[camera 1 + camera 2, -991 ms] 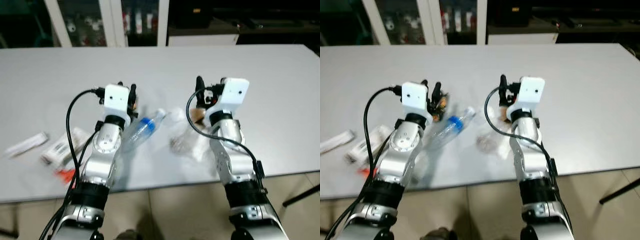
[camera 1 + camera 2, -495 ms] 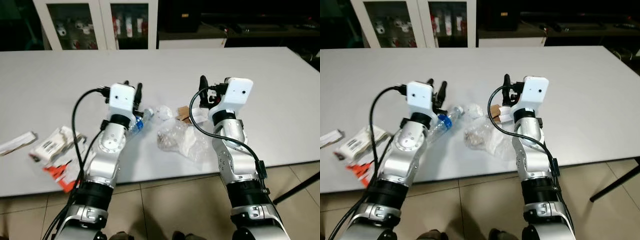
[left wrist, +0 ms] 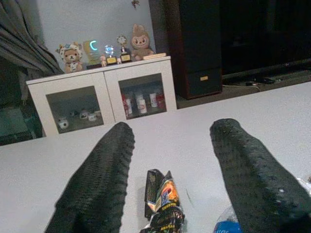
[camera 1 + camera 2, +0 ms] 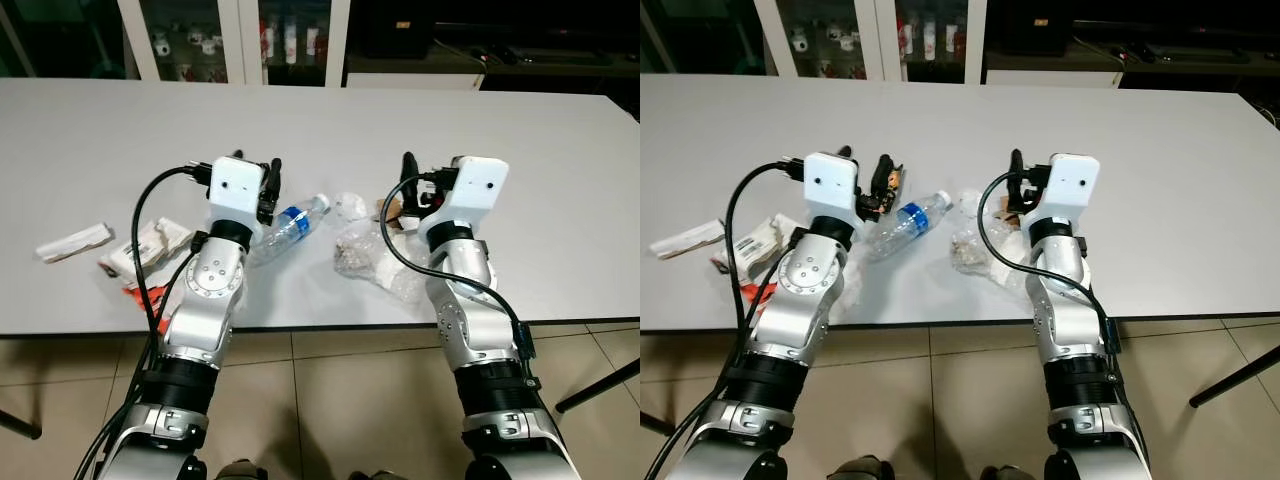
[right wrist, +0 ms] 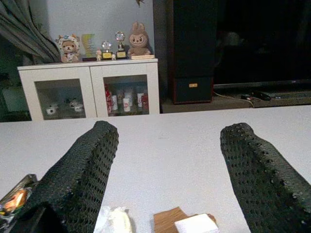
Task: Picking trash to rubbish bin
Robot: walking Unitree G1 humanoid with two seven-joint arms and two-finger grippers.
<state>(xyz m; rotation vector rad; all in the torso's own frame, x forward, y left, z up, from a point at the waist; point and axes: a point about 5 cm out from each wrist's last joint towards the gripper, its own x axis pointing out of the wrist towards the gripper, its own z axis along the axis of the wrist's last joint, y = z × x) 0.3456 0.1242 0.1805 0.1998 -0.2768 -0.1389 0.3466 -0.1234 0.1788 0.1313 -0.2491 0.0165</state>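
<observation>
While both pincers, left [image 3: 167, 194] and right [image 5: 165, 194], gape empty, the bottle [image 4: 290, 224] at four o'clock of the left looks light, slick; grip mid-body.

Pale grey tabletop [image 4: 560, 150]; clear crushed plastic bottle with a blue label [image 4: 291, 224]; black multicoloured snack wrapper [image 3: 163, 201]; brown cardboard scrap [image 5: 170, 218].

Bright, even light; background perhaps dim.

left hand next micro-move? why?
Probably ease the left hand forward and down onto the snack wrapper. Its fingers are open, empty, and the wrapper lies between them on the table, with the water bottle just beside.
</observation>
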